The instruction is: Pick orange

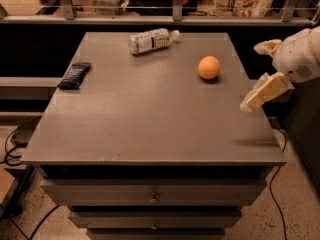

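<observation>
The orange (209, 67) is a small round fruit sitting on the grey table top (150, 114), toward its far right. My gripper (251, 77) is at the right edge of the table, to the right of the orange and a little nearer the camera, apart from it. Its two cream fingers are spread, one fingertip (260, 47) higher and one (247, 105) lower. It is open and holds nothing.
A clear plastic bottle (150, 40) lies on its side at the far edge of the table. A dark packet (75, 75) lies at the left edge. Drawers (152, 196) sit below the top. A rail with shelves runs behind. Cables lie on the floor at both sides.
</observation>
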You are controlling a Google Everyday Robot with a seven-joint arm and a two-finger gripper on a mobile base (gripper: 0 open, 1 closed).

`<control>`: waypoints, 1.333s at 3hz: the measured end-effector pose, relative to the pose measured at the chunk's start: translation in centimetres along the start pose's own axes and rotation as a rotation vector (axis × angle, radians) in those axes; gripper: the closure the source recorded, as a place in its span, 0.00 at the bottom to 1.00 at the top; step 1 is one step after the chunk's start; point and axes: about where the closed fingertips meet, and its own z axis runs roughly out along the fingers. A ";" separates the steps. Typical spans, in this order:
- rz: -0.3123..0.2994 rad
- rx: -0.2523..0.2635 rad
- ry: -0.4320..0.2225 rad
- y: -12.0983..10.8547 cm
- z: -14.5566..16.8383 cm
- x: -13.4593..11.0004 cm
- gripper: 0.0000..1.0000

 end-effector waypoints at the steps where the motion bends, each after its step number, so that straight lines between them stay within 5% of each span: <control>1: 0.019 0.021 -0.070 -1.4 1.5 -0.3 0.00; 3: 0.065 0.007 -0.189 -3.6 6.9 -1.0 0.00; 4: 0.065 0.006 -0.189 -3.6 6.9 -1.0 0.00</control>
